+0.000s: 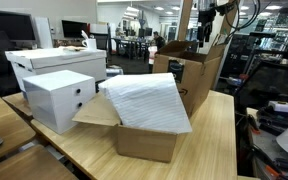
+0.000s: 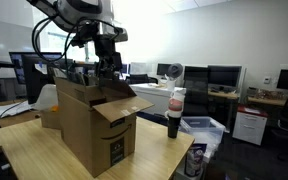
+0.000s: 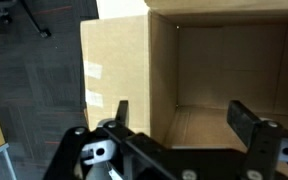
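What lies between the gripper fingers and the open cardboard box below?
Nothing. In the wrist view the inside of the cardboard box shows past the open fingers; in an exterior view the gripper hangs above its opening.

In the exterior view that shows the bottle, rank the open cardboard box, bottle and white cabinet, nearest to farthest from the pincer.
1. Open cardboard box: directly under the pincer.
2. Bottle: standing beside the box, toward the monitors.
3. White cabinet: off to the far side, beyond the bottle.
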Controlling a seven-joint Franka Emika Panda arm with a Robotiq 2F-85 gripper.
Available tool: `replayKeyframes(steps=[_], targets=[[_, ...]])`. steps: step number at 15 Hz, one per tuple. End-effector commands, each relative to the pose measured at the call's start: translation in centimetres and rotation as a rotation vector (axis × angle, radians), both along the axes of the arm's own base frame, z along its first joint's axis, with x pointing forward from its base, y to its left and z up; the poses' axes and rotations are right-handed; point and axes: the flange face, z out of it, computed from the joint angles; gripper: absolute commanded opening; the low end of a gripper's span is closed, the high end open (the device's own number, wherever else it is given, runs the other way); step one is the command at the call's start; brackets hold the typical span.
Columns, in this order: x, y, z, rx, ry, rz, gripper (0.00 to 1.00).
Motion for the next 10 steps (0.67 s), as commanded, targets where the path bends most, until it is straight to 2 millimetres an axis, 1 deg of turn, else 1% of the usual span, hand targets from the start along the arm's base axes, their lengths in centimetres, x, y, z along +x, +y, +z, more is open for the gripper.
replayKeyframes(steps=[1,3,6,7,10], targets=[[1.3,4.1,2.5,0.027,-0.037,0.012,1.0],[2.0,6.7,3.3,0.055,-0.062,0.036,1.0],[2.8,9.9,4.2,0.063,-0.092,0.067,1.0],[3.0,11.5,4.7,0.061,-0.106,0.082,1.0],[3.4,15.3,5.4,0.059,-0.116,0.128,1.0]])
